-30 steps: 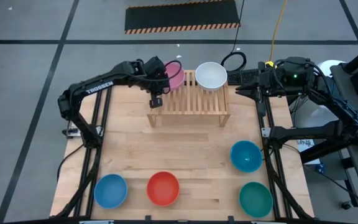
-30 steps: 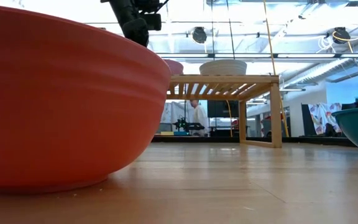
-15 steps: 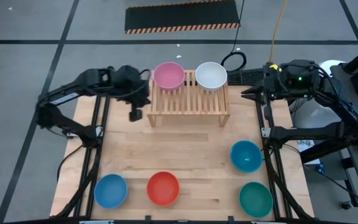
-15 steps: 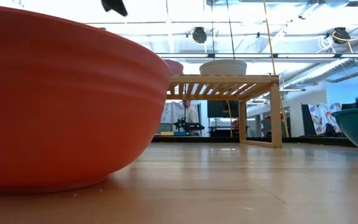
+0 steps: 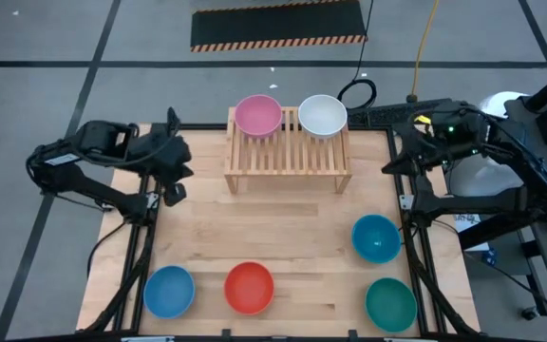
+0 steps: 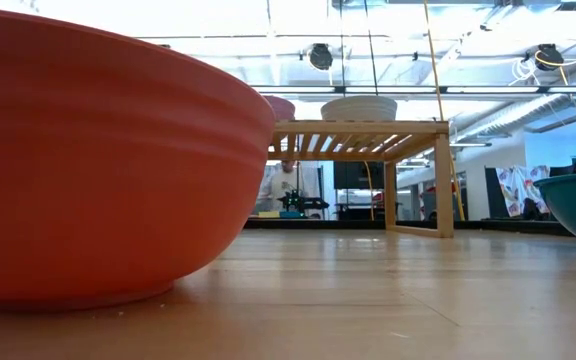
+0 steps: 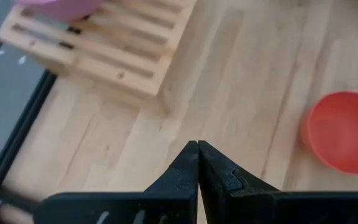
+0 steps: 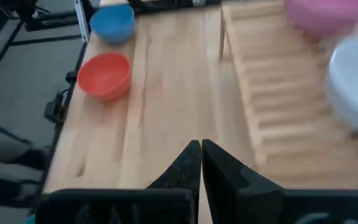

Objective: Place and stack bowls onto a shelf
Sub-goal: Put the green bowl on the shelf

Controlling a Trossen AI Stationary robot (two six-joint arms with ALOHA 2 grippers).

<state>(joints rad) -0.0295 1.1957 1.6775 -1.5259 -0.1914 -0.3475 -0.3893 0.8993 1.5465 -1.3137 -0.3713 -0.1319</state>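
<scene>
**A:** How far along is the stacking?

**B:** Two of six are up. The pink bowl (image 5: 257,115) and the white bowl (image 5: 322,115) sit side by side on the far half of the shelf (image 5: 288,161). The near half of its slatted top is bare. Four remain on the desk (image 5: 283,228): the blue bowl (image 5: 169,290) and red bowl (image 5: 250,287) along the near edge, the teal-blue bowl (image 5: 376,237) and green bowl (image 5: 390,302) toward the right.

**A:** And the arms?

**B:** Neither carries anything. The left end effector (image 5: 173,166) hangs over the desk's left edge, beside the shelf, its fingers (image 7: 185,168) pressed together on nothing. The right end effector (image 5: 393,163) sits at the right edge, level with the shelf, with its fingers (image 8: 188,163) likewise closed and empty.

**A:** Room to move?

**B:** Plenty in the middle; the stretch between the shelf and the near row of bowls is open wood. The tighter spots are likely the edges. The teal-blue and green bowls lie close to the right frame rail, and the blue bowl is near the left one. On the shelf, a third and fourth bowl could fit the bare front half, though they would land just beside the pink and white ones. The last two would probably have to nest inside others.
</scene>
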